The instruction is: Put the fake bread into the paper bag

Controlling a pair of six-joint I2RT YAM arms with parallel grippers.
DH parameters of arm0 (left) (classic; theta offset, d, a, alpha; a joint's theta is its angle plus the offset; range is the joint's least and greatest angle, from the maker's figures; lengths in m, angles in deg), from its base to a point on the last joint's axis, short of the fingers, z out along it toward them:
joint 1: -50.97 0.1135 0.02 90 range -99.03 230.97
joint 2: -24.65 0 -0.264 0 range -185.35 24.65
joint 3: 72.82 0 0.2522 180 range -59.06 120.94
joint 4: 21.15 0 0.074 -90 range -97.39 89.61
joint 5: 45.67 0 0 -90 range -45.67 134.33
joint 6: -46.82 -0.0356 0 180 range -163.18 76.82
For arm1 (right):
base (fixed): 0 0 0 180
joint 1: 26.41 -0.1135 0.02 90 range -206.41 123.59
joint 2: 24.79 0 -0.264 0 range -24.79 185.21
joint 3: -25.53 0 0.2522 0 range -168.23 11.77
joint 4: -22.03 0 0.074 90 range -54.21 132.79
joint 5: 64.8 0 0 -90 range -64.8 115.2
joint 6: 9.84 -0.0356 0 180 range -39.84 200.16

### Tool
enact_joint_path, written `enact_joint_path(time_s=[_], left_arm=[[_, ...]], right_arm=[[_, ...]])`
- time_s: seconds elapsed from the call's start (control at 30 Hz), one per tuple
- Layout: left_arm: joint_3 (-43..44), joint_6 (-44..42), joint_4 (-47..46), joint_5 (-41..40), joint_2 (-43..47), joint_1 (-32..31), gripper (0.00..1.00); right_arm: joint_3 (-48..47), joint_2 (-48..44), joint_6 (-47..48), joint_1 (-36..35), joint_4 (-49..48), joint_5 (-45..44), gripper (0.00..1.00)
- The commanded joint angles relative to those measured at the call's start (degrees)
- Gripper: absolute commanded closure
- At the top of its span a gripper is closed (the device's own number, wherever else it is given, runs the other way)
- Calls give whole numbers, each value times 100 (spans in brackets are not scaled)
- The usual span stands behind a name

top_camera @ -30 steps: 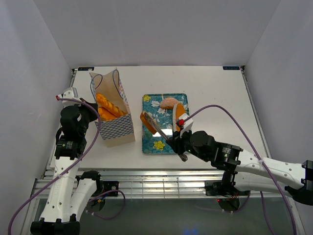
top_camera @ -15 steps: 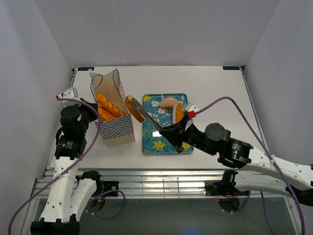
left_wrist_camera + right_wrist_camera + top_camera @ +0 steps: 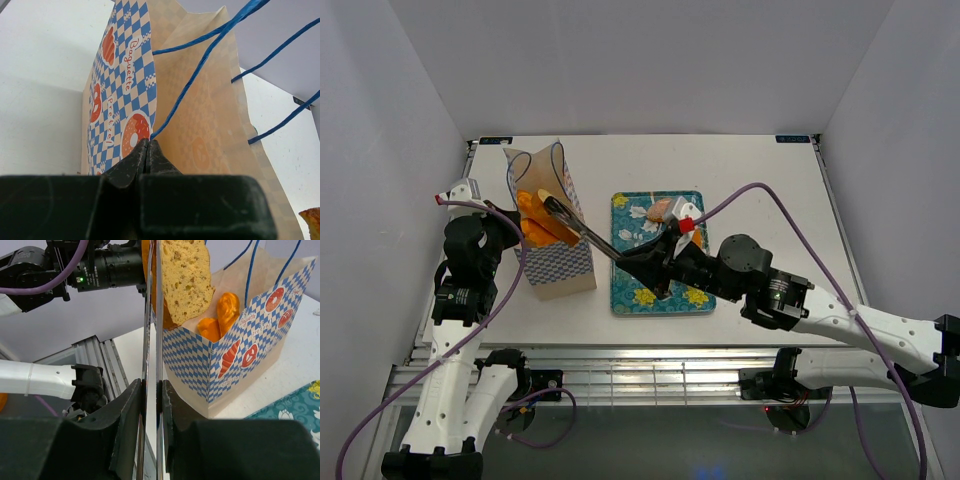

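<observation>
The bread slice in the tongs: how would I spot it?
Find the tall checked paper bag left of the teal tray. Poised at its open mouth, pinched in thin metal tongs, is the bread slice: pale, porous and flat-cut, unlike the glossy orange breads inside.

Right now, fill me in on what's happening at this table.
The right jaws are shut on metal tongs that pinch a slice of fake bread, holding it above the open mouth of the paper bag. The left jaws are shut on the bag's rim, steadying it. Orange breads sit inside the bag, and at least one tan piece lies on the teal tray.
</observation>
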Motion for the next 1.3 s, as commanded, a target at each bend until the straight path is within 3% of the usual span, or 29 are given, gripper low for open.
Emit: enact_joint_path(time_s=[0.0,0.63,0.8,0.93,1.27], left_arm=[[-46,-27,-43,-30,36,-43,91],[-38,-53,-8,-179,19,-104,91],[-29,-62,-7,-249,19,-104,91],[-29,-71,10,-267,1,-96,91],[-29,-71,10,-276,-16,-104,91]], right_arm=[[-345,191,244,-19,-744,118,92],[-1119,1571,473,262,-912,-428,92],[-1373,1932,183,736,-772,-59,79],[-1575,1976,174,904,-658,109,62],[-1542,1370,402,913,-534,179,58]])
